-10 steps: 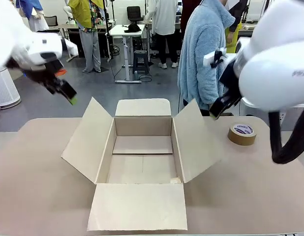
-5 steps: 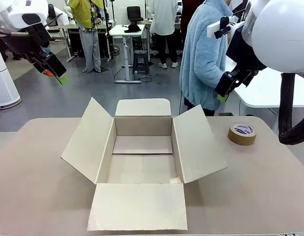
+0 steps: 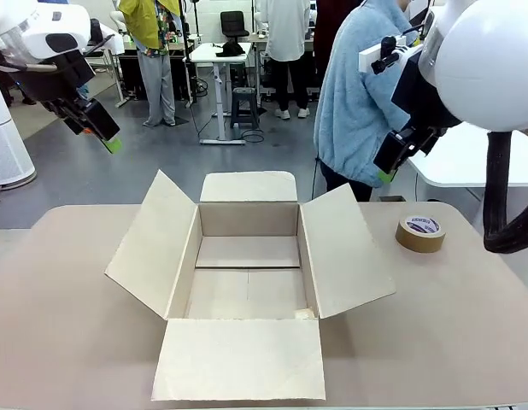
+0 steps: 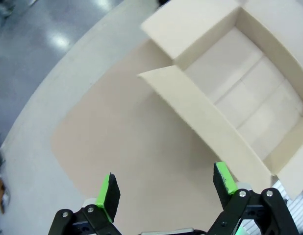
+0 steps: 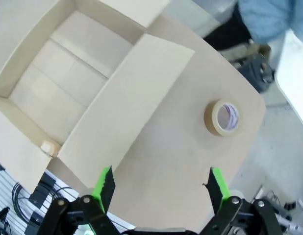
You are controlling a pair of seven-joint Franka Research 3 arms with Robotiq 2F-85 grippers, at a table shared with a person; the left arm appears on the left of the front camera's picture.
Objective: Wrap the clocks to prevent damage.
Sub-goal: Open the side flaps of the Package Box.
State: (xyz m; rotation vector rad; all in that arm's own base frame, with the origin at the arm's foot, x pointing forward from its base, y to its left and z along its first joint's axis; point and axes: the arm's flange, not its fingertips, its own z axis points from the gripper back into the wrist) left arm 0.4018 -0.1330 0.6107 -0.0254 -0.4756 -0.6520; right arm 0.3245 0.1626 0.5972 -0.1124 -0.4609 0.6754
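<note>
An open cardboard box sits mid-worktop, its four flaps spread outward and its brown floor showing. A small pale lump, too small to identify, lies in one near corner.

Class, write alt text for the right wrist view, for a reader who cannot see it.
An open cardboard box lies on a tan table seen from above, its flaps spread outward. A brown tape roll sits apart from it, and the right gripper hangs above with its green-padded jaws open.
</note>
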